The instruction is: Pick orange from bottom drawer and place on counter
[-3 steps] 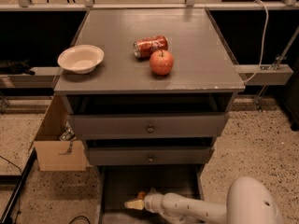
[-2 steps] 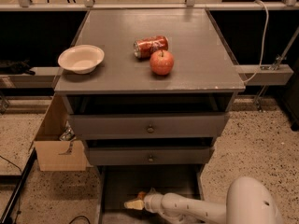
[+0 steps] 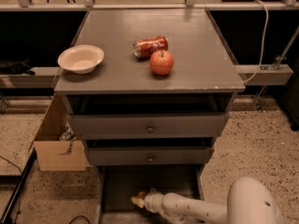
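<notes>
As the arm (image 3: 187, 207) reaches low, the gripper (image 3: 138, 201) lies in the bottom drawer (image 3: 114, 188) toward its front edge (open or closed: cannot tell).

Location type: robot test lab, not a home.

Indicators:
- The gripper (image 3: 139, 201) sits low inside the bottom drawer (image 3: 121, 185) of a free-standing grey cabinet (image 3: 140, 125).
- Above the gripper, the counter (image 3: 196, 45) carries a bowl (image 3: 81, 59), a can (image 3: 150, 46) and an apple (image 3: 161, 62).
- Farther above, bare metal rails (image 3: 140, 7) cross the scene.
- Up and right of the gripper, a white cable (image 3: 264, 36) hangs loose.
- Left of the gripper, an open cardboard box (image 3: 56, 155) stands on a speckled floor (image 3: 252, 143).
</notes>
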You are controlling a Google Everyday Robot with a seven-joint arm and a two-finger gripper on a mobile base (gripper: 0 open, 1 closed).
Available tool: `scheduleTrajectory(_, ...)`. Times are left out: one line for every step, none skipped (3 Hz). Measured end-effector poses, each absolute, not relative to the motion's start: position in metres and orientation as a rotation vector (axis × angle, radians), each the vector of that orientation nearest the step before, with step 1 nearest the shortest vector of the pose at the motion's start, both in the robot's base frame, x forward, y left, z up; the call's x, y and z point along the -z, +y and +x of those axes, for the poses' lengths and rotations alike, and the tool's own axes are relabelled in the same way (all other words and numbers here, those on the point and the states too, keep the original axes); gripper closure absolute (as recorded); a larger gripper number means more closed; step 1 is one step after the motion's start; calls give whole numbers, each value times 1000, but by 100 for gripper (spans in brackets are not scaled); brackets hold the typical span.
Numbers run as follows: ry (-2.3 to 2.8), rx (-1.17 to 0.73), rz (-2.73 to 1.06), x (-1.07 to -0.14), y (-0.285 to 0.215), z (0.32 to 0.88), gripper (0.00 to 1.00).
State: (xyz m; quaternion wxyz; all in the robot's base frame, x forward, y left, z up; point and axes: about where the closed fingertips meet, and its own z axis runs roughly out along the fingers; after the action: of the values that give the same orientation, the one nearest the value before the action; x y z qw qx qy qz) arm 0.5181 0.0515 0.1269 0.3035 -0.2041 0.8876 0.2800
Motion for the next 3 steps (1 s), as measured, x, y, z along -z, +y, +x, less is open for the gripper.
scheduleTrajectory(2352,-742,-541,-127,52,518,63)
scheduleTrajectory(2352,-742,-541,-127,52,518,86)
scheduleTrajectory(2356,-743,-539,-127,52,518,100)
